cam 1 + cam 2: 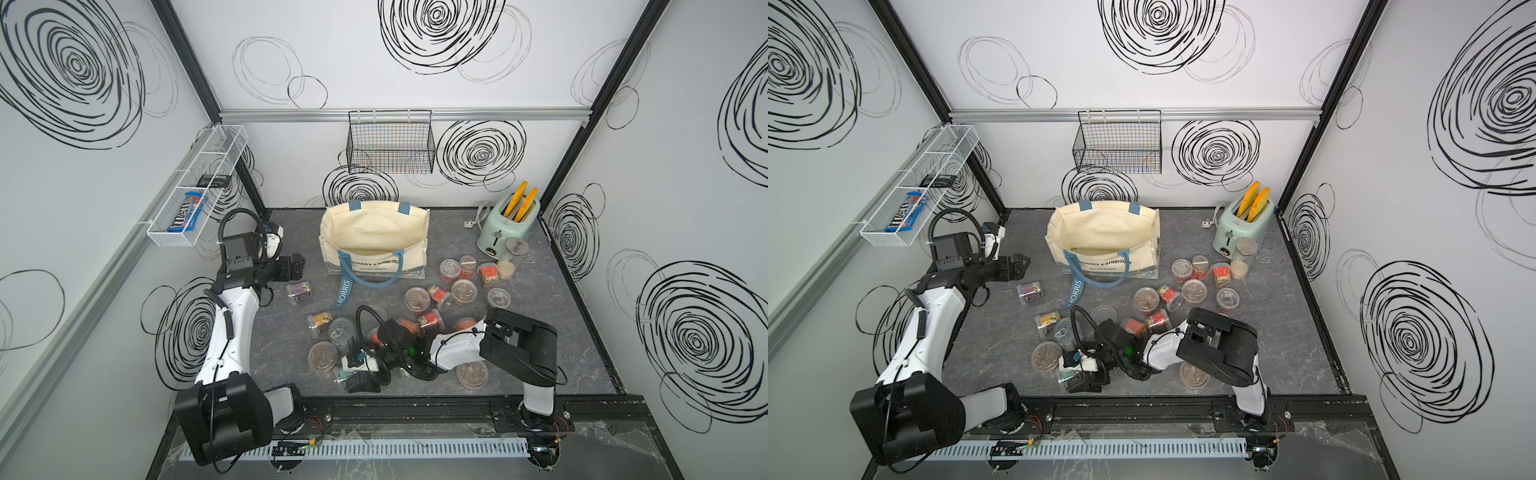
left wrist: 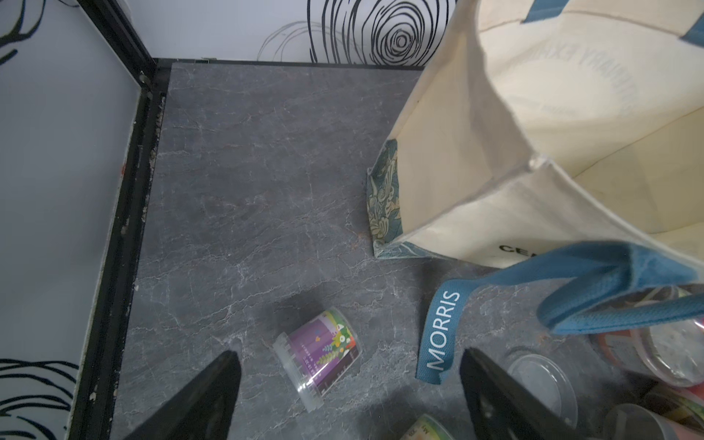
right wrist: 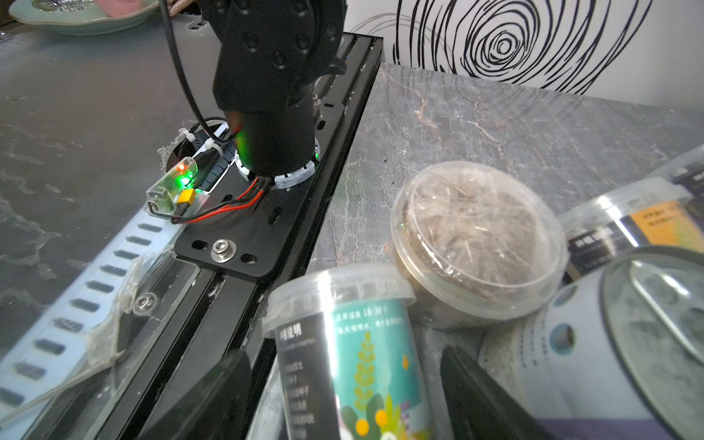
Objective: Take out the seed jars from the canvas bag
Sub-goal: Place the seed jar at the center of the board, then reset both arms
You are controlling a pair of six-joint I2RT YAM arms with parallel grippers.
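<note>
- Cream, blue-handled canvas bag [image 1: 374,232]: open, at 12 o'clock on the grey desk [image 1: 561,332].
- Clear plastic seed jars [image 1: 417,298]: scattered on the desk, at the bag's 3 to 7 o'clock.
- Left hand [image 2: 349,352]: released over a toppled purple-labelled jar [image 2: 320,354].
- Right hand [image 3: 343,354]: released astride a teal-labelled jar [image 3: 354,365], plain only in its wrist view.

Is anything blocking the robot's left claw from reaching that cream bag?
Nothing visible does. Only bare tabletop lies between the open left gripper and the canvas bag, whose mouth stands open. The purple-labelled jar lies on its side off that line, nearer the front edge.
</note>
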